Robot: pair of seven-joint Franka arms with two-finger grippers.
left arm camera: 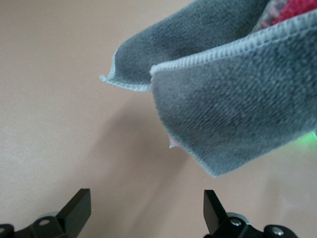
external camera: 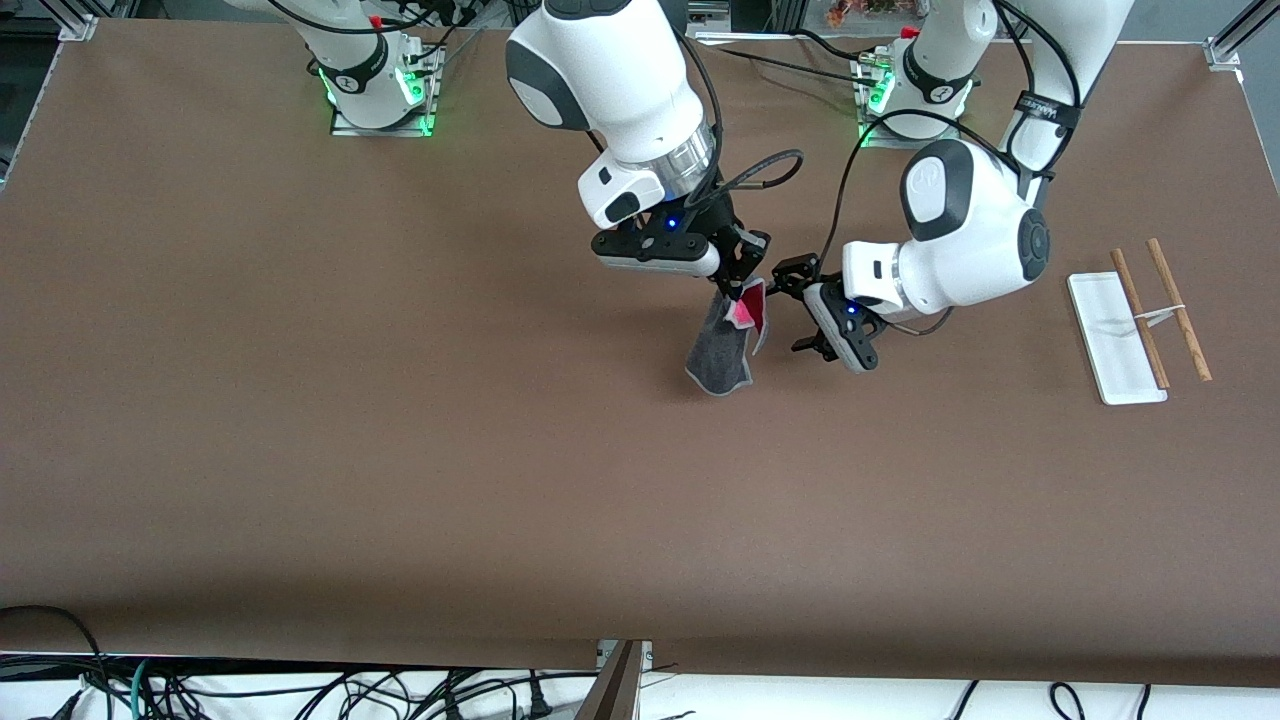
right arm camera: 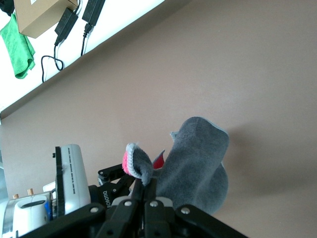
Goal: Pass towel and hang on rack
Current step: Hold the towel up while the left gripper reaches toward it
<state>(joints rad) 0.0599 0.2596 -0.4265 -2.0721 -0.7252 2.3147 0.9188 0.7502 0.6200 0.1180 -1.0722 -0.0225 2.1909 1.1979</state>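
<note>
towel [left arm camera: 233, 119]: upper part cut off by the left wrist view's edge, pink side barely visible. left gripper [left arm camera: 147, 210]: only fingertips in frame there. right gripper [right arm camera: 143, 196]: pinch point on the cloth hidden by its own fingers. rack [external camera: 1140, 320] crosspiece too small to make out.

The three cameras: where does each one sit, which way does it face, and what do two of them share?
Front view: high across the table, facing both arms; right gripper holds the towel, left gripper open beside it, rack toward the left arm's end.
Left wrist view: on the left wrist, facing the towel; own fingertips show.
Right wrist view: on the right wrist, looking along shut fingers at the towel.
All share the towel.
</note>
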